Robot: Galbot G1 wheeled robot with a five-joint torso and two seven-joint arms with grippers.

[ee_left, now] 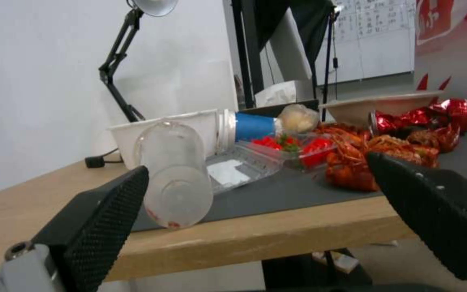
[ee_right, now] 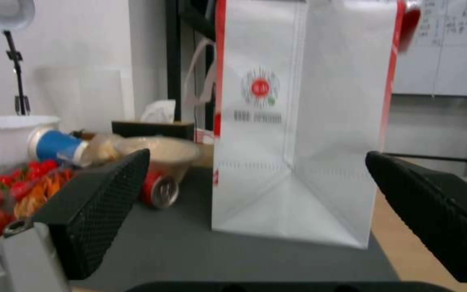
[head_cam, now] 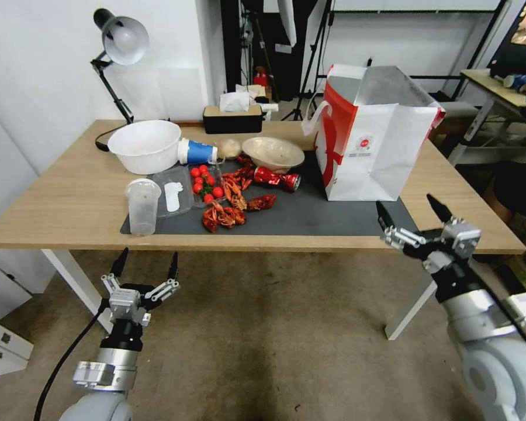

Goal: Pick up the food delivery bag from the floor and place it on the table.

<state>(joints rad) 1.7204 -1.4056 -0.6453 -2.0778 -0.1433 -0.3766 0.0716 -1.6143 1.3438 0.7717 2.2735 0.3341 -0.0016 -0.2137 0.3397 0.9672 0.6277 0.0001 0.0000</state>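
- Right claw hovered at the near edge of the bench, on its right-hand part, jaws spread wide and holding nothing.
- Right wrist view confirmed it: both black fingers stood well apart with only air between them, framing the food delivery bag straight ahead.
- Food delivery bag stood upright on the dark grey mat at the right half of the bench, mouth open upward, foil lining showing, red side panel toward the clutter. It was not on the floor; placement judged already made.
- Left claw sat lower, in front of the bench's near edge on the left side, fingers likewise wide open and empty.
- Left wrist view looked across at a clear plastic cup, a white bowl, a tipped blue cup, cherry tomatoes, crayfish and a crushed red can.
- Key relation: bag lay directly beyond the right claw, away from the robot and slightly toward its left, apart from the fingertips with bare mat between. Its long axis ran vertically. Right arm was much the nearer; left arm was well apart from it, with the clutter between.
- Judgement: a stray forward push from the right claw could tip the tall, light bag.
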